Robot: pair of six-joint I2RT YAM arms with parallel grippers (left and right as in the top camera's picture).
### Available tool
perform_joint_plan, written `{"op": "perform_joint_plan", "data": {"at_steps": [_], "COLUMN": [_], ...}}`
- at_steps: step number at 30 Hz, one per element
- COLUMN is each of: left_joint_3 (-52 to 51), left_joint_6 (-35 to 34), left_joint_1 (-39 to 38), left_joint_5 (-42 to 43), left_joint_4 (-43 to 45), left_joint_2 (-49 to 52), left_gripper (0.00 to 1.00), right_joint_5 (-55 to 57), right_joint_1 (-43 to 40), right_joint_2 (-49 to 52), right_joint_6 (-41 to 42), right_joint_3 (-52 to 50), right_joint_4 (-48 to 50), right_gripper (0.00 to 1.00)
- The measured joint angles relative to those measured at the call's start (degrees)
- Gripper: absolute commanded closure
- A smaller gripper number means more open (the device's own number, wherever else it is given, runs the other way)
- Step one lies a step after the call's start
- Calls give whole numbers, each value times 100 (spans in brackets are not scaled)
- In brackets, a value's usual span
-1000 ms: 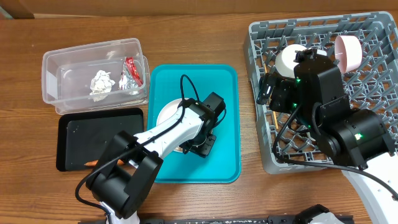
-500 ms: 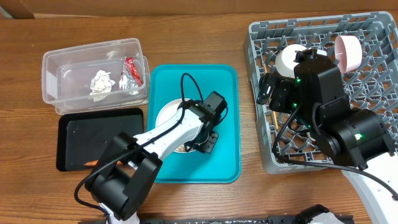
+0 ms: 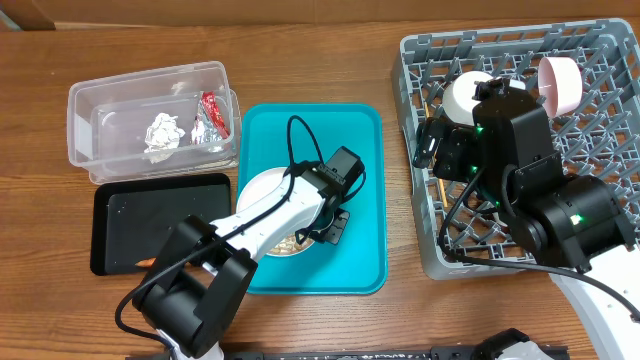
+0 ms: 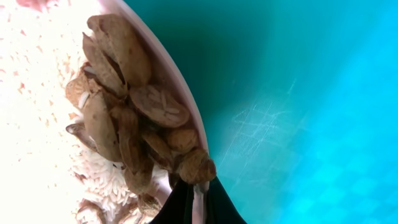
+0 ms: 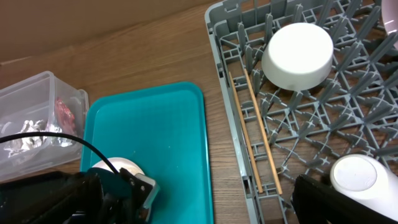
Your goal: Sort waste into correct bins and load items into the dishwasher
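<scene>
My left gripper point(image 4: 198, 202) is shut on the rim of the white plate point(image 3: 258, 192), which lies on the teal serving tray point(image 3: 345, 130). Beige food scraps point(image 4: 130, 118) and rice lie on the plate by the pinched rim. My right gripper point(image 3: 432, 148) hangs open over the left edge of the grey dishwasher rack point(image 3: 420, 50). In the rack are an upturned white bowl point(image 5: 297, 55), a pink bowl point(image 3: 560, 82), a white cup point(image 5: 357, 177) and the chopsticks point(image 5: 255, 130). The clear tub point(image 3: 110, 100) holds a silvery wrapper point(image 3: 163, 132) and a red packet point(image 3: 211, 108).
A shallow black tray point(image 3: 150, 215) sits in front of the clear tub, with an orange piece point(image 3: 146, 262) at its near edge. Bare wooden table runs between the teal tray and the rack. A cable loops over my left arm.
My left gripper has closed onto the plate's rim, and the plate has shifted slightly toward the near-left. The right arm has not moved.
</scene>
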Motion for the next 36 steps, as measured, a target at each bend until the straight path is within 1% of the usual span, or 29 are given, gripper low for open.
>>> {"op": "perform_joint_plan", "data": {"at_steps": [11,21,26,36], "left_joint_3": [837,1416,1668,1687], "left_joint_6": [-350,-841,-1019,-1244], "left_joint_1": [0,0,0,-179], "left_joint_5": [-46,-299,-474,-763], "left_joint_4": [-1027,-1611,-1711,-1781], "left_joint_2": [87,120,129,129], "left_gripper": [96,96,96,96], "right_joint_5": [-2,0,-2,0], "right_joint_1": [0,0,0,0], "right_joint_2": [0,0,0,0], "right_joint_6": [0,-2,2,0], "right_joint_3": [0,0,0,0], "right_joint_4": [2,4,0,2], "right_gripper": [0,0,0,0]}}
